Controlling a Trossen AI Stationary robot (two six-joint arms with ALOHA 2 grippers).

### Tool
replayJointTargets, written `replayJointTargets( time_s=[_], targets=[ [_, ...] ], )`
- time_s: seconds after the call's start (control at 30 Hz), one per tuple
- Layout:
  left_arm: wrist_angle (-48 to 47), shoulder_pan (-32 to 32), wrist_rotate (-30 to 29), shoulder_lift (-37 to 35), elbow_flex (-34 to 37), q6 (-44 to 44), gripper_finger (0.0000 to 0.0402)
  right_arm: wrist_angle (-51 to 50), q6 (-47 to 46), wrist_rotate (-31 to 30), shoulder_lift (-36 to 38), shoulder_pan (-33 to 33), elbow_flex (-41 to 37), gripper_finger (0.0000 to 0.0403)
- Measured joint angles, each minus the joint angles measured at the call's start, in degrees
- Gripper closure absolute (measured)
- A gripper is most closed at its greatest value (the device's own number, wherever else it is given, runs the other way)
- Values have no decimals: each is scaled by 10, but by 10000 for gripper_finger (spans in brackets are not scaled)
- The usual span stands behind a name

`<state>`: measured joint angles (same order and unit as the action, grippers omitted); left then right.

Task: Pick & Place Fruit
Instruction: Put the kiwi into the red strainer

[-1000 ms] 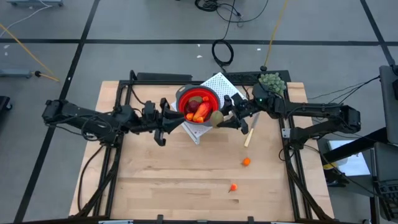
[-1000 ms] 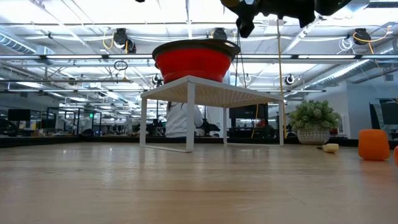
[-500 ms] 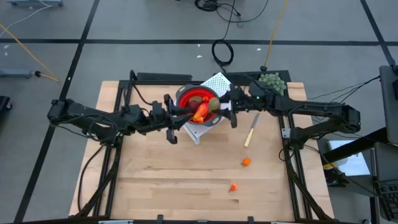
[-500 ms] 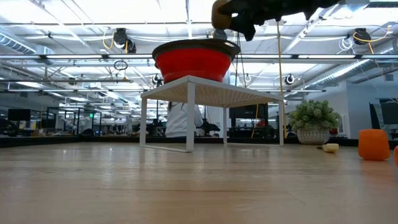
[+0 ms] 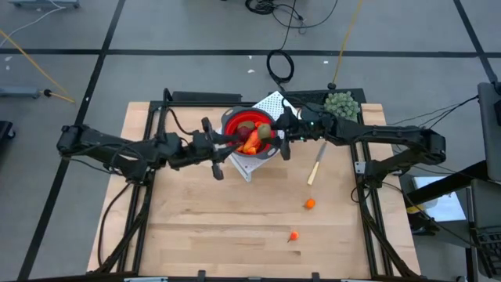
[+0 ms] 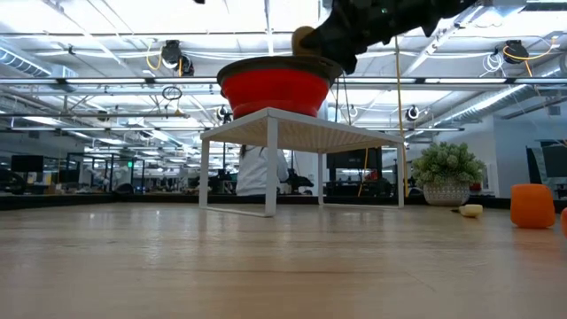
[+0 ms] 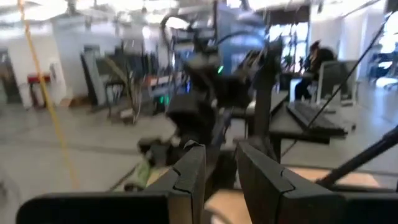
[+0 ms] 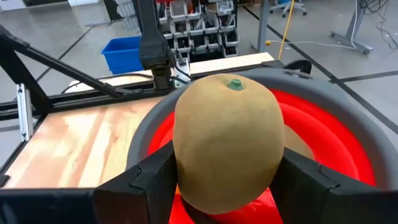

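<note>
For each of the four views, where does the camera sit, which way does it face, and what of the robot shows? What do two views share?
High view: overhead, straight down; both arms meet at the red bowl on the white stand.
Low view: table height, level into the room; the right hand comes from above.
Left wrist view: past the left hand, its fingers a little apart with nothing visibly between them, toward the other arm.
Right wrist view: past the right hand, which holds the brown fruit.
Shared: high, low and right wrist views show that bowl and fruit.

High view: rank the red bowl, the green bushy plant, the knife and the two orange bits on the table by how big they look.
1. red bowl
2. green bushy plant
3. knife, longer than the plant but thin, so that order is unsure
4. the two orange bits, too alike to rank
</note>
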<state>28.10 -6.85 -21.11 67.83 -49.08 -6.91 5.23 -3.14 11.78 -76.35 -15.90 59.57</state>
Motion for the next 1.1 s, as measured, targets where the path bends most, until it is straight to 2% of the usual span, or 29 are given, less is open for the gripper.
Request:
replayJointTargets(
  time_s=[0.13, 0.27, 0.6, 0.8, 1.1],
  targets=[
    [-113, 0, -11, -46, 0, 54, 309, 0, 4, 0, -3, 0, 0, 192],
    [-192, -6, -14, -90, 0, 68, 309, 1, 19, -10, -7, 0, 0, 192],
    [-297, -12, -15, -147, 0, 75, 309, 2, 25, -36, -31, -4, -2, 192],
    [-293, -12, -15, -157, 28, 84, 309, 30, 29, -72, -45, -10, -1, 192],
    [-180, -13, -13, -173, 118, 106, 309, 105, 28, -76, -82, -14, -1, 192]
  ],
)
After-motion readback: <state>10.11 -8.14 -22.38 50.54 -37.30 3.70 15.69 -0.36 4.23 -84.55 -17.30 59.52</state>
